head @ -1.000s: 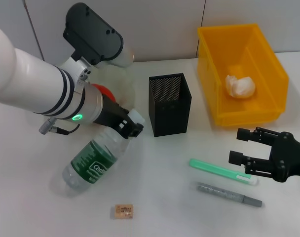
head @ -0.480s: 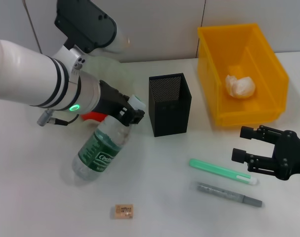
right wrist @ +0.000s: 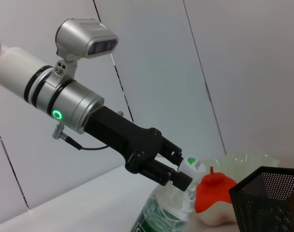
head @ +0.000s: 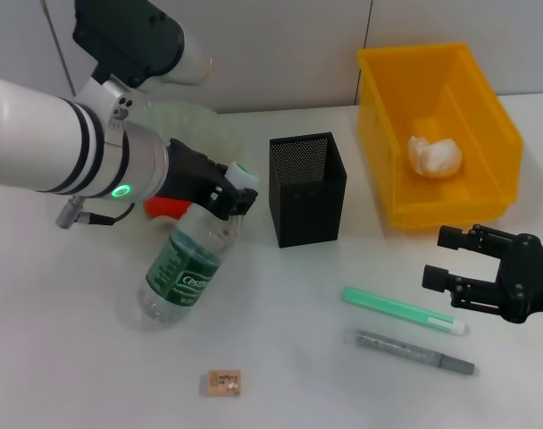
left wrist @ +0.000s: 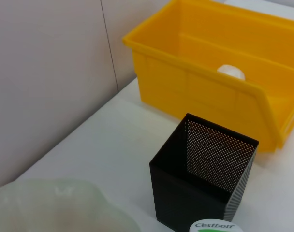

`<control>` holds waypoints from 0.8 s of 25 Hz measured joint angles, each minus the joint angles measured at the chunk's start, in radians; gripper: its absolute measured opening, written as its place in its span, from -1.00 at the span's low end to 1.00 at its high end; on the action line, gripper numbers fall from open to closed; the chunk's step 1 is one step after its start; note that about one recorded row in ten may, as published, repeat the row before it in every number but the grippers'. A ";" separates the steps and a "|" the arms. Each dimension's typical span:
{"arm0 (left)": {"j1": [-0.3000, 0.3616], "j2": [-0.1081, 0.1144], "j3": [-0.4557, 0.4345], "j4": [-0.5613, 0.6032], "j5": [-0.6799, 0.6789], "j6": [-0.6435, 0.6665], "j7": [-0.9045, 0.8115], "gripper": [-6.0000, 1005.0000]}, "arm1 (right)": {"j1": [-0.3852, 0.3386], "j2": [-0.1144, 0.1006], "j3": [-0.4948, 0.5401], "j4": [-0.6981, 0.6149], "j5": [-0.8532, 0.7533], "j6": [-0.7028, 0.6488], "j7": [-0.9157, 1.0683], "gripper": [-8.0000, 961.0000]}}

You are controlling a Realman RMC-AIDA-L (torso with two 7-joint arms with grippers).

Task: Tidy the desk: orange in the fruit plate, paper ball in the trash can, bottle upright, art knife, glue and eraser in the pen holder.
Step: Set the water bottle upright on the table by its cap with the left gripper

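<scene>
My left gripper point(head: 232, 198) is shut on the neck of the clear bottle point(head: 187, 272), which has a green label. The bottle leans with its white cap point(head: 245, 172) raised toward the black mesh pen holder point(head: 307, 188) and its base on the table. The right wrist view shows the same grip point(right wrist: 178, 178) on the bottle point(right wrist: 159, 217). A reddish orange point(head: 162, 207) lies in the pale fruit plate point(head: 196, 121), partly behind my left arm. The paper ball point(head: 435, 155) rests in the yellow trash can point(head: 499, 134). My right gripper point(head: 441, 259) is open above the green art knife point(head: 404, 310) and the grey glue point(head: 414, 351). The eraser point(head: 224, 382) lies near the front.
The pen holder point(left wrist: 205, 179) stands between the bottle and the trash can point(left wrist: 210, 63), close to the bottle cap point(left wrist: 212, 226). A wall runs behind the table. The fruit plate point(left wrist: 60, 208) sits at the back left.
My left gripper has lifted the bottle's neck up and back, so the bottle stands steeper. The right gripper has drifted slightly to the right.
</scene>
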 joint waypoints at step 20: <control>0.056 0.002 -0.029 0.024 -0.098 -0.060 0.059 -0.12 | 0.000 0.000 0.000 -0.002 0.000 0.000 0.000 0.59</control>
